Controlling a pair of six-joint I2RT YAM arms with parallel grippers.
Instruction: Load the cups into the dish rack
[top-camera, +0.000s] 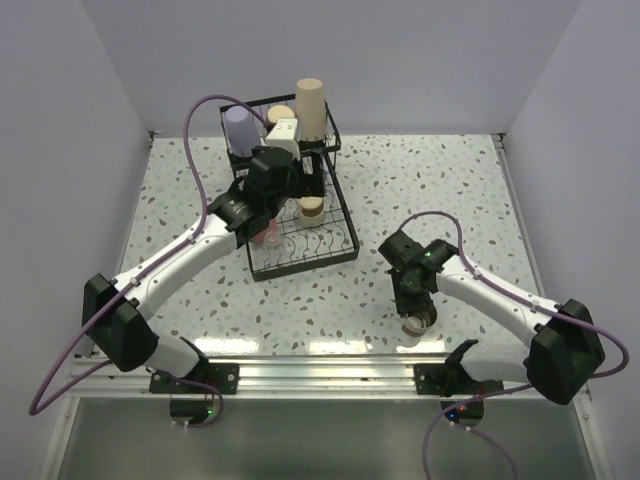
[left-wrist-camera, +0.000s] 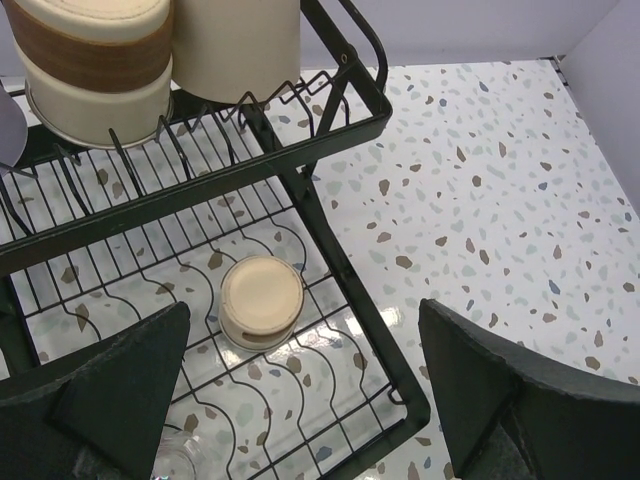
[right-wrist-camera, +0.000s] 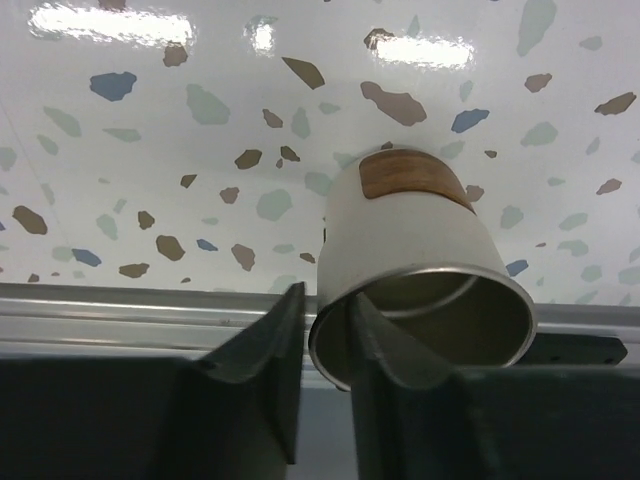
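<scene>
While the right gripper pinches the rim of the tan-and-metallic cup at the table's near edge, we verify a firm hold, then lift clear toward the dish rack.

It looked like a robotics lab test cell. Plain white walls boxed in a speckled terrazzo-pattern tabletop. Two robot arms were bolted to an aluminium rail at its near edge, with purple cables looping loose. A black wire dish rack stood on the tabletop.
</scene>
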